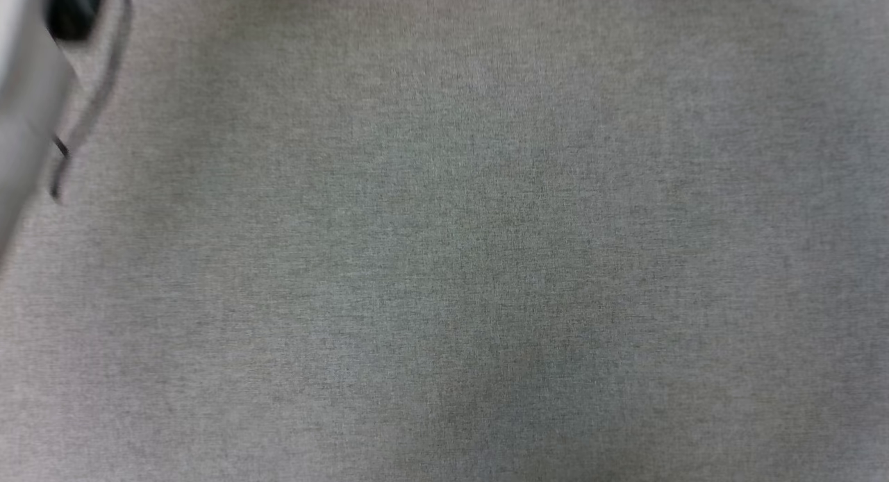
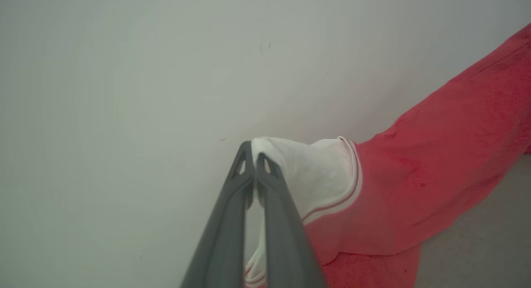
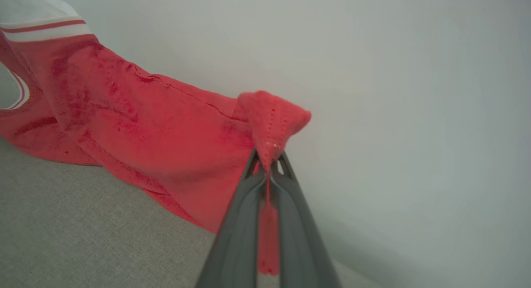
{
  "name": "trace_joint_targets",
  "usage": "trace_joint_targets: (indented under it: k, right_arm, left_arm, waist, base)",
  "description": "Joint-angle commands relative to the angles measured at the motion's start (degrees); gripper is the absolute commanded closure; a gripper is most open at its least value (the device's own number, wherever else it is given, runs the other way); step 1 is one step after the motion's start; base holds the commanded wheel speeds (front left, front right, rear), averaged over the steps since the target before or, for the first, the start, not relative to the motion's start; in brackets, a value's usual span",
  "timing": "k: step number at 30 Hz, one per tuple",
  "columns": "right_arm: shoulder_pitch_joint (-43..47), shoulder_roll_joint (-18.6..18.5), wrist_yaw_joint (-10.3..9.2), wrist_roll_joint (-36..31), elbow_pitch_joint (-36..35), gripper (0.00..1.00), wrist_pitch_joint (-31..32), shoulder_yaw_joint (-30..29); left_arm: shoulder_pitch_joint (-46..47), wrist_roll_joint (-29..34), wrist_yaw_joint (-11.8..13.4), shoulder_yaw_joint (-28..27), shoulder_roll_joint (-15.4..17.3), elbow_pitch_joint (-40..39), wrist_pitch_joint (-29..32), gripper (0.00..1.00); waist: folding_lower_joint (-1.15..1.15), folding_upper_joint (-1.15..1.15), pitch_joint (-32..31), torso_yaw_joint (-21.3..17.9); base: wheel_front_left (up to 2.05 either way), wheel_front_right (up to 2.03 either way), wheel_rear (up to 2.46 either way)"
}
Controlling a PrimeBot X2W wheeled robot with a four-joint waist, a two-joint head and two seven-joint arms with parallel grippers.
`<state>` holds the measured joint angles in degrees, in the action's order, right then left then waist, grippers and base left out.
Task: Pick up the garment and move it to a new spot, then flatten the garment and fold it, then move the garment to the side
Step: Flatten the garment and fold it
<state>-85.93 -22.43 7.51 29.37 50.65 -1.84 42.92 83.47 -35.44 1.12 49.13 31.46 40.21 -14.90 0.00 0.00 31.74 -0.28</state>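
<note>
Surface: grey fabric surface (image 1: 444, 260), woven and evenly lit in the head view; I cannot tell what piece of furniture it is.
Background: plain pale wall (image 2: 124, 93) behind both wrist views, meeting the grey fabric along a low edge.
Left end effector: clenched, the two dark fingers meet at their tips on the garment; left end effector (image 2: 254, 149) pinches the white sleeve (image 2: 315, 172), and white cloth shows in the gap lower down between the fingers.
Right end effector: clenched on the garment; right end effector (image 3: 269, 155) grips a red hem corner (image 3: 271, 113) that bunches above the tips at 12 o'clock, and a thin red strip hangs down between the fingers.
Garment: garment (image 2: 435, 163) is lifted and spans between the two grips; in the left wrist view the red body runs from the sleeve out to 2 o'clock, and in the right wrist view it runs from the tips to 10 o'clock, where red-and-white striped trim shows.
Garment, low edge: at 8 o'clock in the right wrist view the red cloth reaches the grey fabric and seems to rest on it.
Edges: wall stands close behind the lifted cloth in both wrist views.
Open room: broad bare grey fabric across the head view, from centre out to 3 and 6 o'clock.
Nearby: pale forearm (image 1: 21, 107) at 10 o'clock in the head view, blurred, with a thin dark cable (image 1: 97, 100) looping just beside it.
</note>
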Motion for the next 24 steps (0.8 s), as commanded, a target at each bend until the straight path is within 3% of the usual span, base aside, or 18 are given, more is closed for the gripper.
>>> trace_joint_targets:
  k: [1,8,24]
  right_arm:
    - [2.41,0.18,-0.05,0.61,-0.45,1.00,-0.62,0.80]
    - [15.47,-1.99,-0.05,4.80,-4.25,1.00,-2.28,4.94]
    - [43.50,-15.61,-0.05,15.16,-19.37,1.00,-0.47,10.91]
  left_arm:
    - [-3.66,-0.30,0.54,-0.46,0.29,-1.51,-0.36,1.00]
    - [-23.48,-0.49,3.56,-1.82,2.57,-11.43,-0.32,1.00]
    - [-59.67,-5.22,10.20,1.05,10.93,-28.14,1.26,1.00]
  waist:
    - [0.00,0.00,-1.27,0.16]
    - [0.00,0.00,-6.22,0.46]
    - [0.00,0.00,-20.33,0.71]
  base:
    - [0.00,0.00,0.00]
    - [0.00,0.00,0.00]
    - [0.00,0.00,0.00]
